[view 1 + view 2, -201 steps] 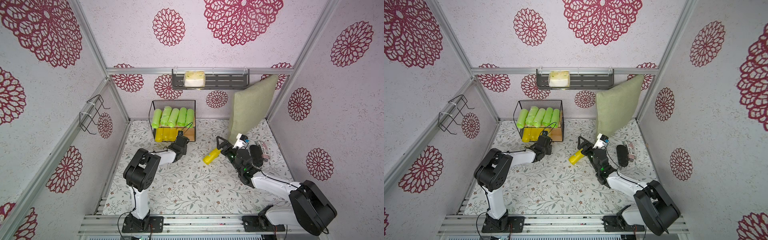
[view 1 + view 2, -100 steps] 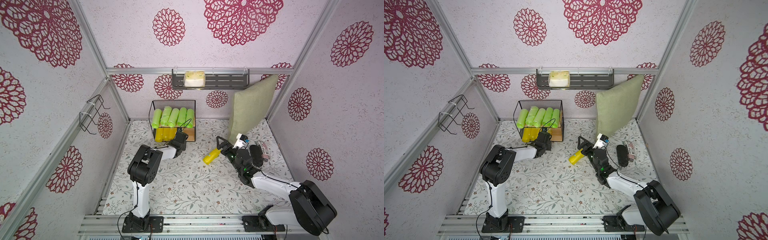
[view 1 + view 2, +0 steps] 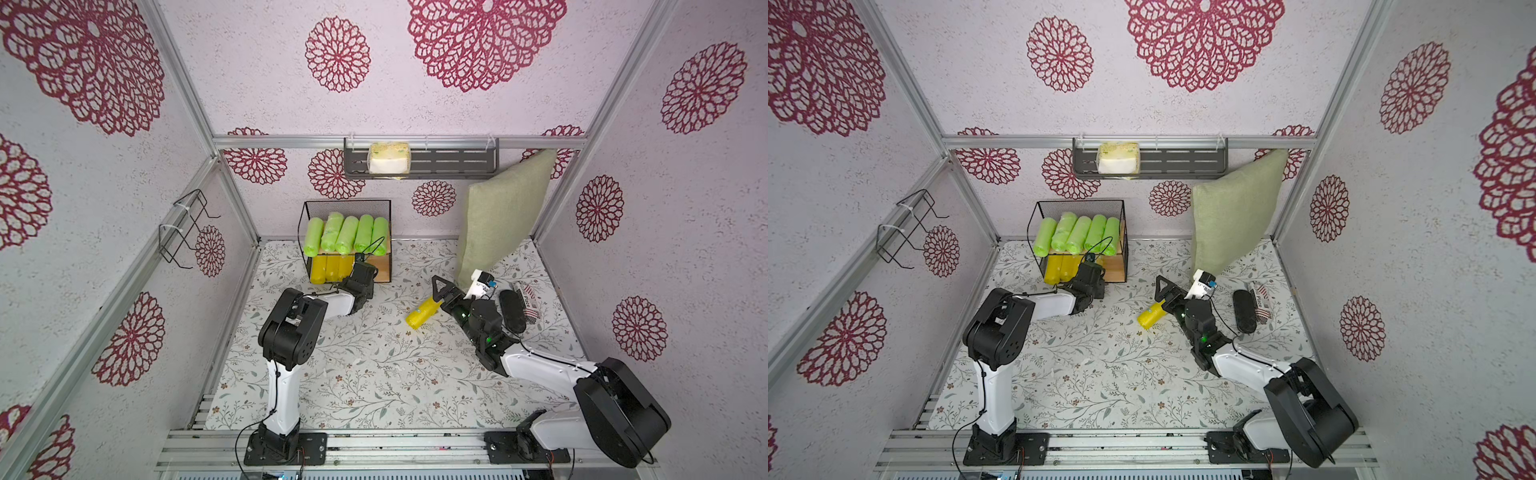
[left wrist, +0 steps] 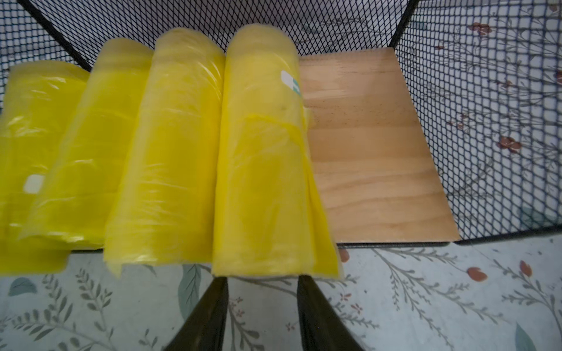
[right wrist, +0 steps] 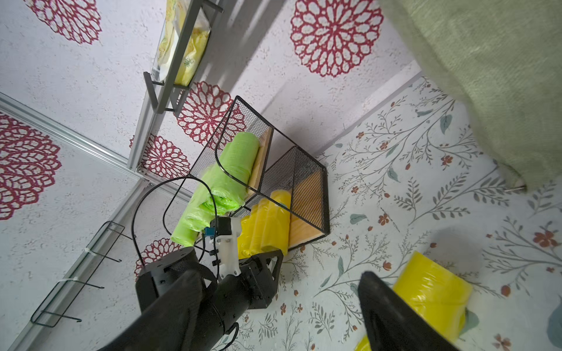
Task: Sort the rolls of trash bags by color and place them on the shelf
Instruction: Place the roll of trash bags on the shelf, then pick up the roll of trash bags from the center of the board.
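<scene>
- At 11 o'clock on the floral mat (image 3: 374,374), against the back wall, stands the shelf (image 3: 347,206). Five green rolls (image 3: 345,235) lie side by side on its upper board.
- On the lower board four yellow rolls (image 4: 182,136) are packed together at the 9 o'clock side, and light wood shows at the 3 o'clock side.
- The left gripper (image 4: 262,281) sits at the shelf's open front, at the near end of the outermost yellow roll (image 4: 261,158). Its fingers (image 4: 209,316) stand a little apart with only mat between them, gripping nothing.
- That roll carries a small white sticker (image 4: 290,80) with a teal mark and no legible words.
- The loose yellow roll (image 3: 424,312) lies on the mat near its centre, slightly toward 1 o'clock, well apart from the shelf.
- The right gripper (image 3: 436,295) is at that roll's 2 o'clock end with its jaws spread wide. In the right wrist view the roll lies mostly outside one finger (image 5: 395,319), unclamped; I cannot tell whether they touch.
- At 3 o'clock of that gripper lie a black oblong case (image 3: 511,311) and a red-striped packet (image 3: 527,301). Its print ends in "Place"; the word before is too small to read.
- At 12 o'clock the wall rack (image 3: 453,162) holds a tissue pack (image 3: 389,158) whose print is unreadable.
</scene>
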Robot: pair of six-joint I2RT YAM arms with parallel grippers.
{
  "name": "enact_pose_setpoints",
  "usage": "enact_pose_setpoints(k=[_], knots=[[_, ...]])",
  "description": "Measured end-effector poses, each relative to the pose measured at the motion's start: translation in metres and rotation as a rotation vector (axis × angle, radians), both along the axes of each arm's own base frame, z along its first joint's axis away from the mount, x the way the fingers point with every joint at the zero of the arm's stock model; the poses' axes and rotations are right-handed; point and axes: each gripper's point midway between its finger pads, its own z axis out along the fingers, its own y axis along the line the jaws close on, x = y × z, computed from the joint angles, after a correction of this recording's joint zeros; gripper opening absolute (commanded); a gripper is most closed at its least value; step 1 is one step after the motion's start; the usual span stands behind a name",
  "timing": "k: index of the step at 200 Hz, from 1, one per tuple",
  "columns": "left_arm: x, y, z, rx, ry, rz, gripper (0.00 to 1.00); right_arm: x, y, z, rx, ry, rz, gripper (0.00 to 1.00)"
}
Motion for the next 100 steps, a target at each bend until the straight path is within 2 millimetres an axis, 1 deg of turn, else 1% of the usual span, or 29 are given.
enact_pose_setpoints(k=[19, 34, 57, 82, 100], knots=[[-0.009, 0.000, 0.000, 0.000, 0.009, -0.004, 0.48, 0.001, 0.000, -0.015, -0.030, 0.039, -0.004, 0.86], [-0.019, 0.002, 0.006, -0.011, 0.008, -0.004, 0.52, 0.002, 0.000, -0.030, -0.067, 0.081, -0.004, 0.86], [-0.035, -0.003, 0.029, -0.065, -0.022, -0.020, 0.58, 0.008, 0.002, -0.057, -0.131, 0.160, -0.004, 0.87], [-0.052, -0.011, 0.056, -0.144, -0.056, -0.053, 0.61, 0.020, -0.001, -0.082, -0.174, 0.238, -0.007, 0.89], [-0.062, -0.016, 0.068, -0.198, -0.067, -0.079, 0.62, 0.026, -0.002, -0.098, -0.204, 0.288, -0.002, 0.89]])
